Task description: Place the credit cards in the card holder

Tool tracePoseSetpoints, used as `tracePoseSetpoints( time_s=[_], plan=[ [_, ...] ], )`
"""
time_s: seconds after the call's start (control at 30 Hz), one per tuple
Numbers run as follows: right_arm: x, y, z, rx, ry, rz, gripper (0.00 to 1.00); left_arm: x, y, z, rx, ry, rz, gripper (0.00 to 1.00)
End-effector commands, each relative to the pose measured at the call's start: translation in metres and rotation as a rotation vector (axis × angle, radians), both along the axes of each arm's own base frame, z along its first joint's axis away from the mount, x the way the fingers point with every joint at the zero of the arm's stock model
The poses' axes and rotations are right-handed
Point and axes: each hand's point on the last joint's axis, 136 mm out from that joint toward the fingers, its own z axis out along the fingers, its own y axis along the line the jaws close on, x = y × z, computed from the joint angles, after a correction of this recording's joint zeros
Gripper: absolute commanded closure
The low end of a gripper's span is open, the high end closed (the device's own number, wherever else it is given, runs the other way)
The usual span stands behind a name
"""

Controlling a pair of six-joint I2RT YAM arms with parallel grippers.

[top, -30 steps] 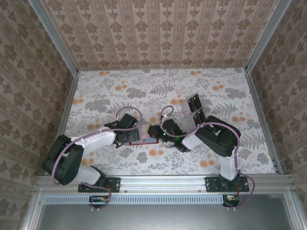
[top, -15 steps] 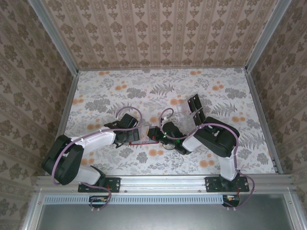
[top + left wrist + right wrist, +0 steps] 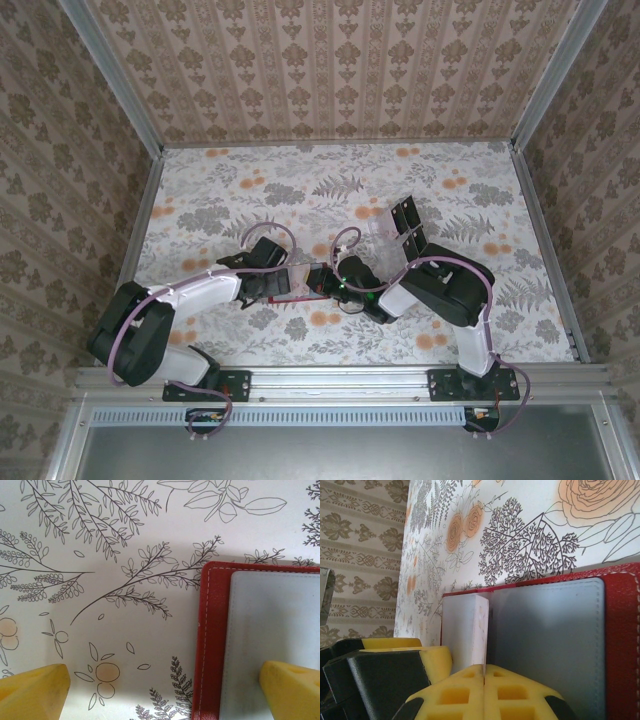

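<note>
The card holder (image 3: 212, 630) lies open on the table, a red wallet with a greyish inside (image 3: 550, 640), and shows as a red sliver (image 3: 292, 298) between the arms in the top view. My right gripper (image 3: 484, 667) is shut on a thin pale credit card (image 3: 470, 630), held on edge over the wallet's inside. My left gripper (image 3: 165, 695) is open and straddles the wallet's left edge, with its right fingertip (image 3: 292, 690) over the grey lining. In the top view the two grippers, left (image 3: 293, 281) and right (image 3: 322, 281), nearly meet.
A clear plastic tray (image 3: 385, 228) holding dark upright cards (image 3: 405, 218) stands behind the right arm. The left gripper's yellow and black finger (image 3: 395, 667) sits close beside the held card. Patterned walls close the table on three sides.
The right gripper with the card has hardly moved. The left arm has held still.
</note>
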Motion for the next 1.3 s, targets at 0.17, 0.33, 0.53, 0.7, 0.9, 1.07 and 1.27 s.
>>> tracePoseSetpoints(
  time_s=[0.17,0.33,0.53,0.7,0.9,1.07,1.27],
  plan=[
    [-0.009,-0.012,-0.025,-0.074,0.041,0.005,1.0,-0.014,0.017,-0.009,0.06,0.052,0.01,0.0],
    [-0.011,-0.019,-0.027,-0.09,0.043,0.005,1.0,-0.015,0.017,-0.009,0.06,0.053,0.011,0.0],
    [-0.012,-0.016,-0.027,-0.092,0.048,0.024,1.0,-0.015,0.017,-0.009,0.06,0.054,0.01,0.0],
    [-0.011,-0.004,-0.026,-0.088,0.062,0.069,1.0,-0.014,0.016,-0.009,0.055,0.053,0.011,0.0],
    [-0.011,0.004,-0.032,-0.095,0.086,0.09,1.0,-0.014,0.014,-0.009,0.05,0.054,0.01,0.0],
    [-0.012,0.004,-0.036,-0.109,0.101,0.094,1.0,-0.012,0.012,-0.005,0.042,0.048,0.008,0.0],
    [-0.012,0.003,-0.034,-0.131,0.105,0.101,1.0,-0.004,0.019,0.017,0.026,0.003,0.034,0.0]
  ],
)
